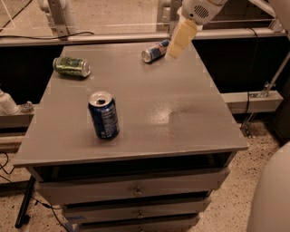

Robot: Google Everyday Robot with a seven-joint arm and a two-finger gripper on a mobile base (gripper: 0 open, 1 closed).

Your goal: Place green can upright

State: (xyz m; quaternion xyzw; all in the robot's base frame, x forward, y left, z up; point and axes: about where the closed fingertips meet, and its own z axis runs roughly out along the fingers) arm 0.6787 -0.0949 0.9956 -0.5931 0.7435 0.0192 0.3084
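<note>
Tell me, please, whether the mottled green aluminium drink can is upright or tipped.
Tipped: the mottled green aluminium drink can lies on its side at the grey table's far left; the end effector hovers far right.

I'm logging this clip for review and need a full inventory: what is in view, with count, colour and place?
green can: one, mottled green, lying on its side at the table's far left.
dark blue can: one, upright, near the front, left of middle.
blue-and-silver can: one, on its side at the far edge.
table: one, grey.
drawers: three fronts showing, grey, stacked under the tabletop.
floor: speckled, with dark cables at the left.
arm: one, white, top of view.
gripper: one, cream, over the table's far edge beside the blue-and-silver can, well away from the green can.
</note>
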